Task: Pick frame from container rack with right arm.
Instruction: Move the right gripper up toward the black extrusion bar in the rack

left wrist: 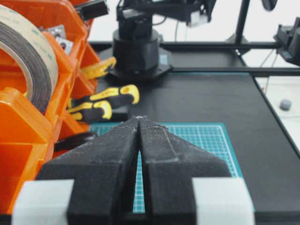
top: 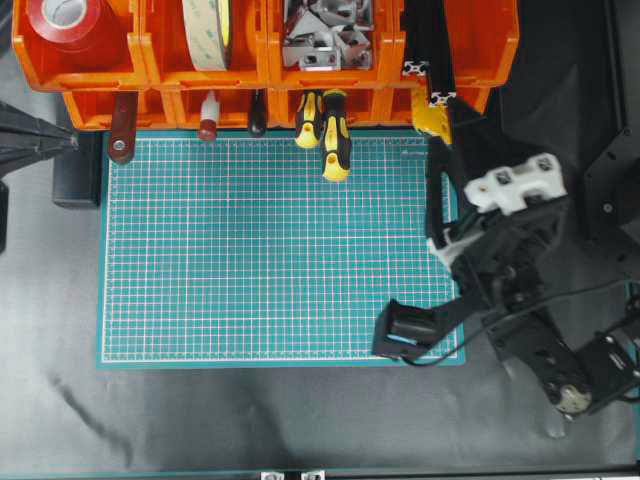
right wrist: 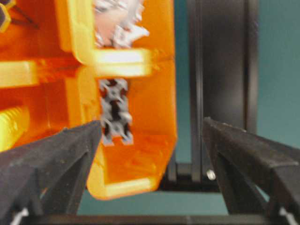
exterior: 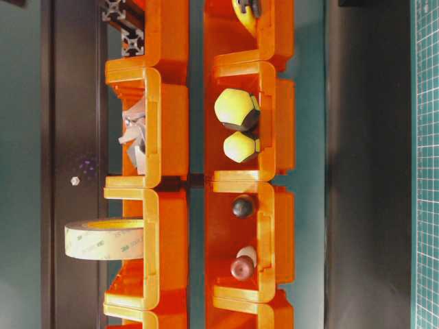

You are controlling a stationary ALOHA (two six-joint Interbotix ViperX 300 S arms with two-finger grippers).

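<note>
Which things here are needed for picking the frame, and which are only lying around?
Needed:
- frame
- container rack
- right gripper, open

Lying around:
- yellow-handled screwdrivers
- red tape roll
- beige tape roll
- metal brackets
- green mat
- left gripper, shut

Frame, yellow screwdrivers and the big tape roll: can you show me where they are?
frame (right wrist: 115,112): right wrist view, on its silvery slotted cut end.
yellow screwdrivers (top: 335,140): overhead view, on the longer handle's middle.
tape roll (exterior: 103,238): table-level view, on its tan printed outer band.
</note>
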